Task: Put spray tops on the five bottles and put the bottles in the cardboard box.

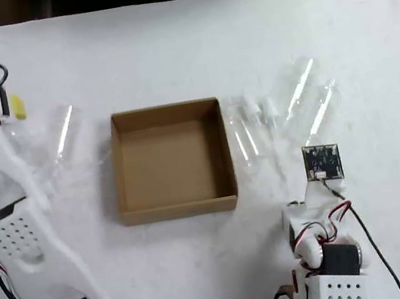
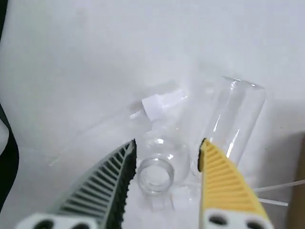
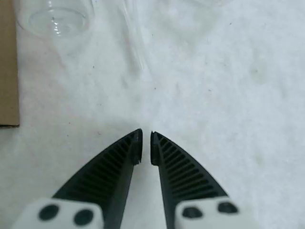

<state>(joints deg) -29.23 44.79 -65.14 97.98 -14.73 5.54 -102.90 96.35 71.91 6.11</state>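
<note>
Left hand (image 2: pixel 167 145): released; grey and yellow fingers spread either side of a lying bottle, no squeeze visible.
Left bottle (image 2: pixel 155 174): clear, on its side on the counter (image 1: pixel 166 40), left of the box. Open end faces the wrist camera, no top on it.
Neighbour bottle (image 2: pixel 236 119): clear, lying just beside the first, near the yellow finger.
Spray top (image 2: pixel 159 102): white, loose, lying just past the left bottle.
Cardboard box (image 1: pixel 181 208): centre of the counter, open, no bottle in it yet.
Right bottles (image 1: pixel 303 86): several clear ones lying just right of the box, small white tops loose among them.
Right hand (image 3: pixel 146 145): clenched on nothing, fingertips almost touching, low over the counter to the right of the box.
Handling: bottles look light, thin-walled, stiff and slick. They are round, so likely to roll or squirt out of a pinch. Best hold is probably across the body, mid-length, leaving the neck free. Tops are tiny and light, so pinch them by the head.
Progress: judged at the start, nothing capped or boxed.
</note>
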